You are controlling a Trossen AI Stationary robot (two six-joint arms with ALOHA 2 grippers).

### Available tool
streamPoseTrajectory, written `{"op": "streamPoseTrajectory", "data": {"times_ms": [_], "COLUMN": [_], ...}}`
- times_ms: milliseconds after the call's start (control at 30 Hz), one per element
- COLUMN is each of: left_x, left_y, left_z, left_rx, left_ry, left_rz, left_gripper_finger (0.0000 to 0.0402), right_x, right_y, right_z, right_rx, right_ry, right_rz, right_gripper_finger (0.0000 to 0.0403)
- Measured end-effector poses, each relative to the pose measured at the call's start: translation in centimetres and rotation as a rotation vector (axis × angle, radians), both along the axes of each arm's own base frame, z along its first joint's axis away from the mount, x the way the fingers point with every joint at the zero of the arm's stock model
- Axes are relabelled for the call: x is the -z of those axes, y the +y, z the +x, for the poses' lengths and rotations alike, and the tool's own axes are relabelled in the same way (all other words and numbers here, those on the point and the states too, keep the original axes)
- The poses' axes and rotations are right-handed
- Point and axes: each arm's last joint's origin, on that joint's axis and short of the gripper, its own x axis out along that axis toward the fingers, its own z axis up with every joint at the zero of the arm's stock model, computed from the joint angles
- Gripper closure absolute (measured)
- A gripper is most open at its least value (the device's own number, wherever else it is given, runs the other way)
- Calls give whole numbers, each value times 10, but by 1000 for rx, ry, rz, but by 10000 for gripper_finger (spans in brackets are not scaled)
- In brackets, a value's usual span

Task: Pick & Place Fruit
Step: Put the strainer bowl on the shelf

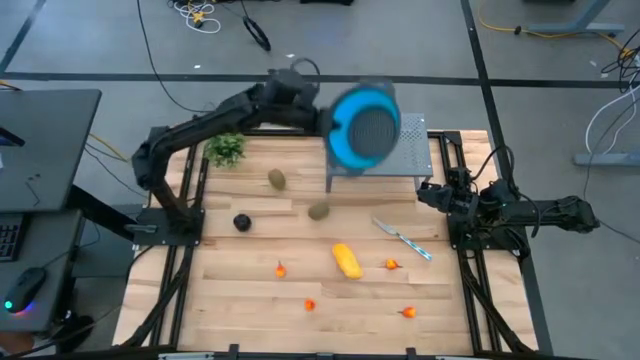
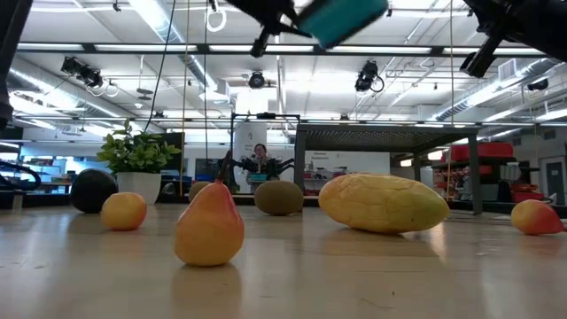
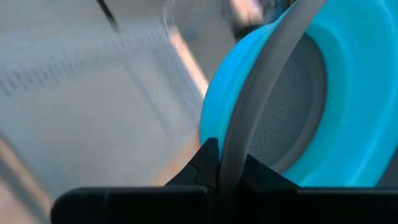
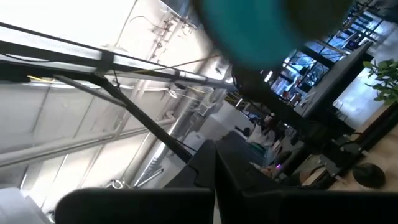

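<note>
My left gripper (image 1: 322, 118) is shut on a blue strainer bowl (image 1: 365, 127) with a grey perforated middle. It holds the bowl high over the far side of the table, and the bowl also shows in the low view (image 2: 345, 18). On the wood lie the yellow oblong fruit (image 1: 346, 260), two brown-green ovals (image 1: 277, 179) (image 1: 319, 211), a dark round one (image 1: 242, 222) and several tiny orange-red ones (image 1: 281, 268). My right gripper (image 1: 428, 190) is shut and empty at the right edge. My left gripper pinches the bowl's pale grey rim (image 3: 233, 155) between its two fingers, one on the blue outer side and one on the inner side. The bowl sticks out beyond the fingers toward the table's right, lifted clear of everything.
A grey perforated rack (image 1: 405, 155) stands at the far right, partly under the bowl. A green leafy sprig (image 1: 226, 149) sits at the far left. A slim knife (image 1: 402, 238) lies right of the yellow fruit. A person shows far behind the table (image 2: 259, 158).
</note>
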Motion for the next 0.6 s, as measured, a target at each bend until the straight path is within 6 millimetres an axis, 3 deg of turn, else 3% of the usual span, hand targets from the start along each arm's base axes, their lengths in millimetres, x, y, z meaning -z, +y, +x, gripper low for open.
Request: {"op": "streamPoseTrajectory", "data": {"times_ms": [267,400,600], "left_x": [57,71,79], "left_y": [63,78,85], "left_z": [4,-8,-7], "left_rx": [-128,-193,-260], "left_ry": [147,254,294], "left_rz": [-161,-191,-159], "left_gripper_finger": [389,388,390], "right_x": [-1,-1,-1], "right_y": [-2,-2,-2], "right_z": [-1,-1,-1], "right_rx": [56,56,82], "right_ry": [-13,-13,-11], "right_rz": [23,22,15], "right_gripper_finger": [400,400,400]}}
